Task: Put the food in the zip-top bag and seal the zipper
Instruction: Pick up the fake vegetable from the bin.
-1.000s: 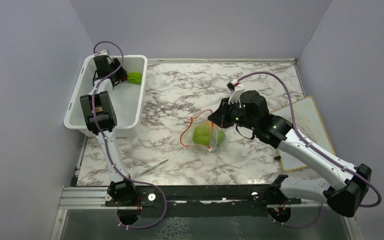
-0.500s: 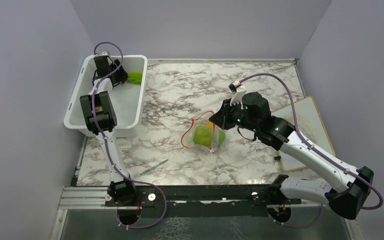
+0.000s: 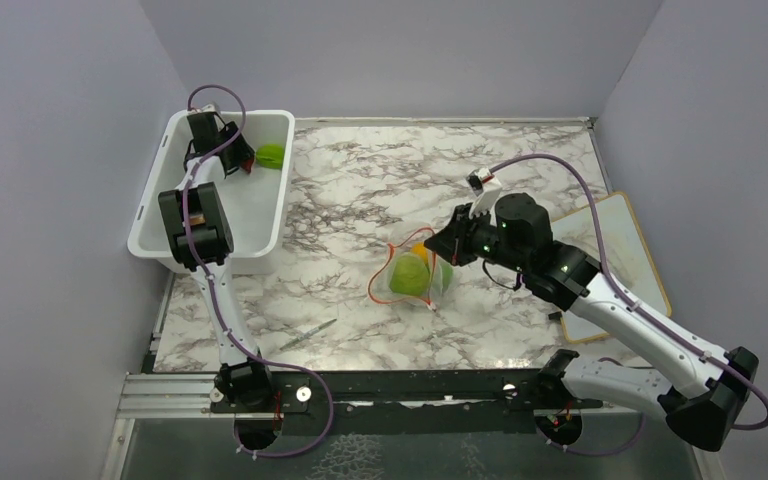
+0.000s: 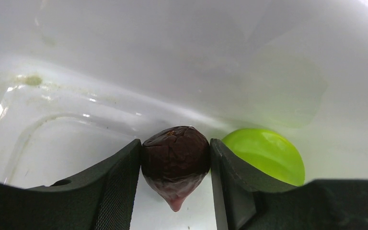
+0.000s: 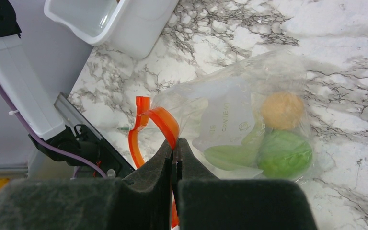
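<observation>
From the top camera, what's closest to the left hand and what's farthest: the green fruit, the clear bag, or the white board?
1. Green fruit: in the white tub, right beside the left hand.
2. Clear bag: middle of the table.
3. White board: far right side.

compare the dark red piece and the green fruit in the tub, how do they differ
The dark piece is wrinkled red-brown; the green fruit is smooth, glossy lime. The dark piece tapers to a point; the green fruit is a rounded oval. The left end effector clamps the dark piece; the green fruit lies loose beside it. Both are in the tub.
</observation>
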`<state>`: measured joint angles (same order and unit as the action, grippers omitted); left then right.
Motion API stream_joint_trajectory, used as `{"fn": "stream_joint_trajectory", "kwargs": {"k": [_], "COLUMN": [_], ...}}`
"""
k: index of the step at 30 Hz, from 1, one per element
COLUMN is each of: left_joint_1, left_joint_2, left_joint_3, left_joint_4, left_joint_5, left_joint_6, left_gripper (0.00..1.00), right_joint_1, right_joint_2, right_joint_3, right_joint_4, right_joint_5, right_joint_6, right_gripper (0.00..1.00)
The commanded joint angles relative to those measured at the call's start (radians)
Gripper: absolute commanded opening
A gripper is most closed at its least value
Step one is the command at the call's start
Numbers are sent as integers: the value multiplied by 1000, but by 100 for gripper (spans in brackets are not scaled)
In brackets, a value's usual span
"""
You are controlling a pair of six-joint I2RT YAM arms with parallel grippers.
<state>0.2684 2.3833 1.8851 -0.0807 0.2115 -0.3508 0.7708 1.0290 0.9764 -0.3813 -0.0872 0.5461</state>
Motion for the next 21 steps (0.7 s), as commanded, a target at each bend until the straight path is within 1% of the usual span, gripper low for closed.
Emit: {"fn": "stream_joint_trajectory", "kwargs": {"k": [1, 7, 15, 21], "left_joint_1": [5, 5, 4, -1], "left_joint_2": [-104, -207, -383, -529], "left_joint_3": [-46, -149, -298, -389], "left_joint_4": [-21, -17, -6, -3], "left_joint_5": [-37, -58, -30, 74], "left_joint_6": [-13, -40, -76, -148], "left_gripper": [38, 38, 38, 38], "right_joint_1": [4, 4, 4, 4], "right_joint_2": [-41, -66, -84, -64], "right_joint_3": [-22, -55, -69, -53], "right_joint_4": [36, 43, 71, 96], "right_joint_5": [15, 14, 23, 23], "right_joint_6": [13, 29, 39, 42], "right_gripper": [1, 1, 1, 1]}}
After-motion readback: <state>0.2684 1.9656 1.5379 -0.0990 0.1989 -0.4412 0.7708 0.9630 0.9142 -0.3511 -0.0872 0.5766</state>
